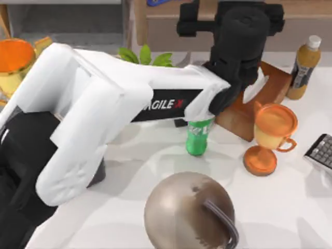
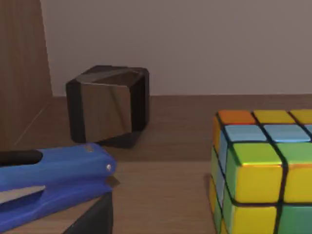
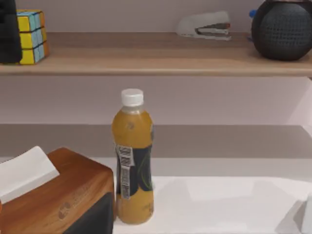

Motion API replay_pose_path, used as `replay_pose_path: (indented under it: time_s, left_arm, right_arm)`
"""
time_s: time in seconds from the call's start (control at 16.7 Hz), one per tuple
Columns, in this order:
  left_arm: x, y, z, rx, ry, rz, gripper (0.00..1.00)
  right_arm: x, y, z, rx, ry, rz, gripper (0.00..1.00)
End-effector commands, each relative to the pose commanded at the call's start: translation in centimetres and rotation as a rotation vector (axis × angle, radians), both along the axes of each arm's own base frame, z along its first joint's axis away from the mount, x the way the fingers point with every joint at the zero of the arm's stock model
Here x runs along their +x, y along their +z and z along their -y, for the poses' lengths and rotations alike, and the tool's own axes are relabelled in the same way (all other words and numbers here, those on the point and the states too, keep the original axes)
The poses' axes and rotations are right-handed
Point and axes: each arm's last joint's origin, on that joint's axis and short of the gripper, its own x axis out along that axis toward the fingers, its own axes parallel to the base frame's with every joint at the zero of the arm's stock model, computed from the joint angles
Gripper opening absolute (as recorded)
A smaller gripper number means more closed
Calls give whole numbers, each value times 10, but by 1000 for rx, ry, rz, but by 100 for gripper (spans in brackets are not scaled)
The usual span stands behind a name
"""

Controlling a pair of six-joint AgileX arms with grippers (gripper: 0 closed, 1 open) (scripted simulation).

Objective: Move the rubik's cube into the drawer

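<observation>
The rubik's cube (image 2: pixel 263 173), with yellow, green, blue and orange tiles, rests on the brown wooden shelf (image 2: pixel 161 190). The right wrist view shows the rubik's cube (image 3: pixel 32 36) at the shelf's (image 3: pixel 156 61) end, with my left gripper (image 3: pixel 8 34) as a dark shape right beside it. From above, my left arm stretches across the table and its black gripper (image 1: pixel 233 21) hangs over the shelf (image 1: pixel 311 23). A grey box at the top view's back left looks like the drawer (image 1: pixel 67 23).
On the shelf sit a blue stapler (image 2: pixel 53 180), a black block (image 2: pixel 107 105), a white stapler (image 3: pixel 204 25) and a black ball (image 3: pixel 282 29). The table holds a green bottle (image 1: pixel 198 137), tissue box (image 1: pixel 254 101), trophy cup (image 1: pixel 272 135), juice bottle (image 1: pixel 305 65) and a brown sphere (image 1: pixel 189 212).
</observation>
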Motion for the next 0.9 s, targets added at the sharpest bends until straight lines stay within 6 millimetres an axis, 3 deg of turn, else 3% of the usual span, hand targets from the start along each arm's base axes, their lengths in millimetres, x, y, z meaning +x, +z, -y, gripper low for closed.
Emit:
replay_pose_path:
  time_s: [0.24, 0.6, 0.9]
  left_arm:
    - [-3, -33, 25, -2, 4, -4, 100]
    - [-2, -34, 24, 3, 6, -7, 100]
    - [15, -19, 27, -2, 3, -2, 100]
  right_arm:
    - [0, 0, 0, 0, 0, 0, 100]
    - [0, 0, 0, 0, 0, 0, 100]
    - [0, 0, 0, 0, 0, 0, 100]
